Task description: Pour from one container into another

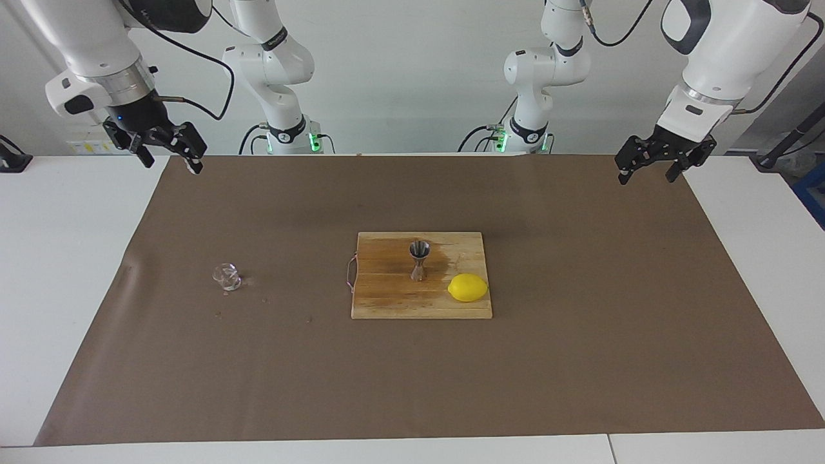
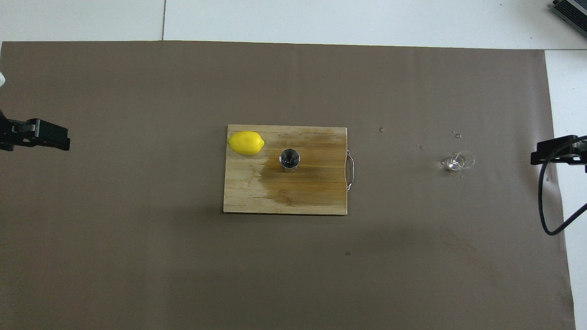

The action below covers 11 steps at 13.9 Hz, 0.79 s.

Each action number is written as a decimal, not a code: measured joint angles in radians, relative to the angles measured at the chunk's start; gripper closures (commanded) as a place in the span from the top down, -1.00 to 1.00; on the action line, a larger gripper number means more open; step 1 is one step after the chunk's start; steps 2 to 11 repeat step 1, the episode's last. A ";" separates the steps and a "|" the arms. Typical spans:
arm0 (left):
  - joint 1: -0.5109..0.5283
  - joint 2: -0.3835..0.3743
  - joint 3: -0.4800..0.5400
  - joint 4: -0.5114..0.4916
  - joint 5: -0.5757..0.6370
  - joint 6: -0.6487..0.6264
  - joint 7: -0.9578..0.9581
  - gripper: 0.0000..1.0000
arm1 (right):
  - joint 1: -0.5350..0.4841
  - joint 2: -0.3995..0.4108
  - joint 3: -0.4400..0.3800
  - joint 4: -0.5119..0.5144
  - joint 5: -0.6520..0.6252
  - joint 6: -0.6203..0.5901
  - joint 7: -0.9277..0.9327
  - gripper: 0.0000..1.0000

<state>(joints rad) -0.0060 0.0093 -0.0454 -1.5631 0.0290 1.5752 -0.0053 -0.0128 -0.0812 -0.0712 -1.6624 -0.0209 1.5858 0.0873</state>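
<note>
Brown paper covers my table. My right gripper (image 1: 169, 149), fingers spread and empty, hangs at upper left of the facing view; the small clear glass cup (image 1: 226, 276) stands below it, lower in frame. My left gripper (image 1: 656, 161), also spread, waits at upper right. The hourglass-shaped steel jigger (image 1: 419, 259) stands upright at centre, so the right arm is nearer the cup.

A white table (image 1: 58, 258) (brown-papered (image 1: 580, 361)) before a plain pale wall (image 1: 412, 77).

I'm in a robotics lab: my two arms bolted at a white table (image 1: 64, 258), brown mat (image 1: 580, 290), bare wall, cables
</note>
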 measured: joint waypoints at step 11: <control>0.000 0.000 0.000 0.000 0.000 0.000 0.000 1.00 | 0.000 0.000 0.002 0.000 0.000 0.000 0.000 1.00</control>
